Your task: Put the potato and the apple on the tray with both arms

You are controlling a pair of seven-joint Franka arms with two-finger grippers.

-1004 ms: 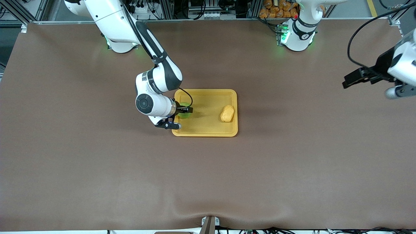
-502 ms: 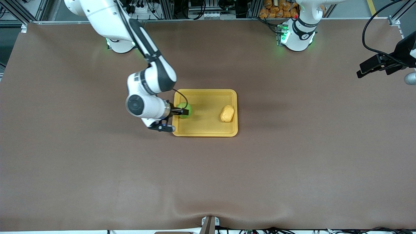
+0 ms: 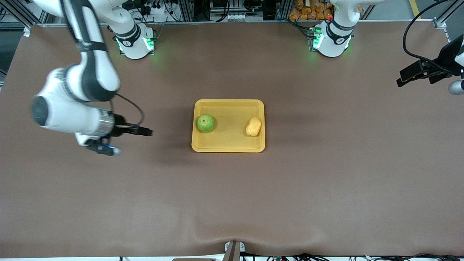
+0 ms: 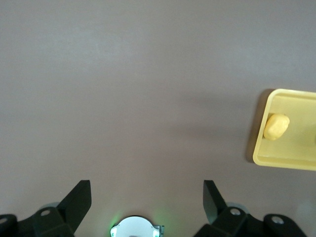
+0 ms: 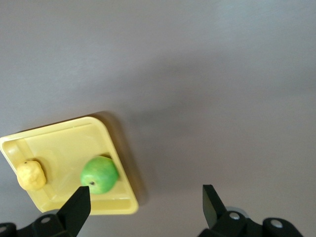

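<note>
A brown table [image 3: 326, 181] carries one yellow tray [image 3: 228, 146] at its middle.

- Right arm [image 3: 78, 94]: motion-blurred at the front view's left; upper links cut off by the top edge.
- Left arm [image 3: 455, 58]: mostly cut off by the front view's right edge.
- Tray [image 4: 296, 160]: cut by the right edge of the left wrist view; apple hidden there.
- Bags [image 3: 308, 9], top edge of the front view: too small and cropped to identify.
</note>
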